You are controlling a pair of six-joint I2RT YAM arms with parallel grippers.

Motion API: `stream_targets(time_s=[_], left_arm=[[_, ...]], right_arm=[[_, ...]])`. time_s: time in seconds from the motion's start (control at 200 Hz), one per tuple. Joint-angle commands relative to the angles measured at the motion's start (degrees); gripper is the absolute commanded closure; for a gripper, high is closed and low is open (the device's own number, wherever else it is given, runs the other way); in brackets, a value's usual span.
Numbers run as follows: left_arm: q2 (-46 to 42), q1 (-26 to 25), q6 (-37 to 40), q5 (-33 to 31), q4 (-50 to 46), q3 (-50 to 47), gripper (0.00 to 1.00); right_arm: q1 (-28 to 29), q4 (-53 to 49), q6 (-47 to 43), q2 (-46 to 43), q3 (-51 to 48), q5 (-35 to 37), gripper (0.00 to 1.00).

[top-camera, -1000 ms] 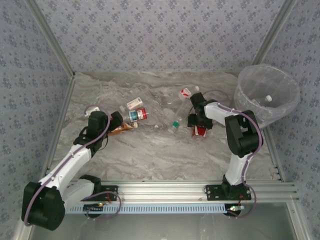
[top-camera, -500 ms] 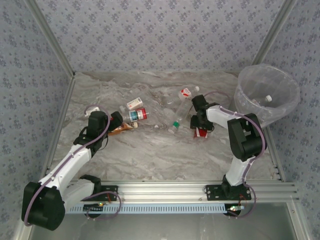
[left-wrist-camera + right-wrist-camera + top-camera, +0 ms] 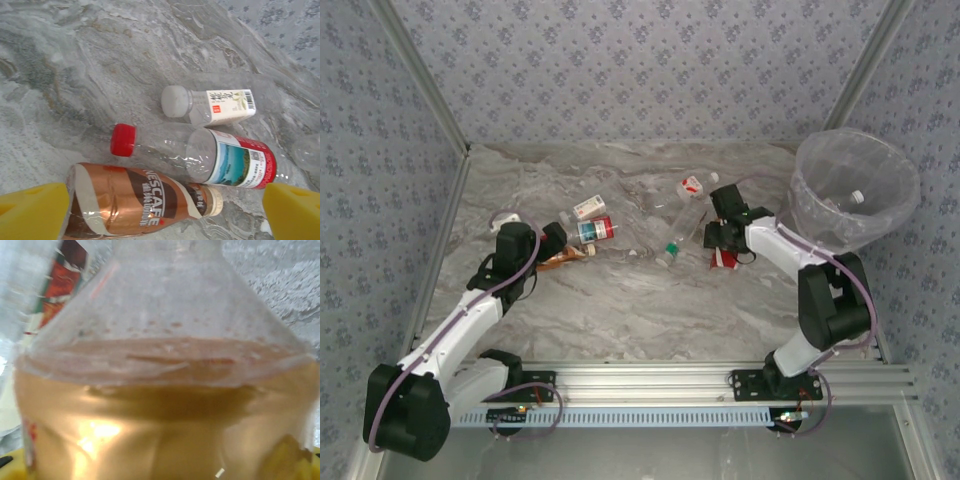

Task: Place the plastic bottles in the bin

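My left gripper (image 3: 556, 246) (image 3: 160, 220) stands open at the table's left, its yellow pads (image 3: 30, 210) on either side of a copper-brown bottle (image 3: 135, 205) (image 3: 563, 260) lying flat. Beyond it lie a red-capped clear bottle (image 3: 220, 157) (image 3: 597, 230) and a white-capped one (image 3: 215, 105) (image 3: 588, 208). My right gripper (image 3: 723, 248) is shut on the orange-red bottle (image 3: 723, 261) (image 3: 165, 405), low over the table at centre right. A green-capped clear bottle (image 3: 672, 246) and a red-and-white labelled one (image 3: 692, 186) lie near it. The clear bin (image 3: 820, 215) stands at the far right with a white-capped bottle (image 3: 857, 197) inside.
Patterned walls (image 3: 640, 70) close in the marble table at the back and both sides. An aluminium rail (image 3: 650, 380) runs along the near edge by the arm bases. Open marble (image 3: 620, 310) lies between the two arms.
The right gripper has closed in on the orange-red bottle, and it has risen a little. The left arm and the other bottles have not moved.
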Motion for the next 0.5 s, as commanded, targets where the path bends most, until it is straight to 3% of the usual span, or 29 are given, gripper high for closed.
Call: stream_targets(time_s=[0.0,0.255,0.495], left_arm=[[-1.8,0.3,1.2,4.9,4.4,-1.0,0.01],[-1.5,-0.6,4.1,14.7,9.5,-0.4,0.01],[0.1,-5.9,8.5,16.7,11.3,2.1,0.01]], right_arm=[[0.8,0.8,-0.9,-4.6,-0.4,2.4,0.41],[1.9,1.5,-2.7,-12.0,1.1,4.5,0.41],[2.9,3.1,-5.2,-18.0,2.4,4.3,0.41]])
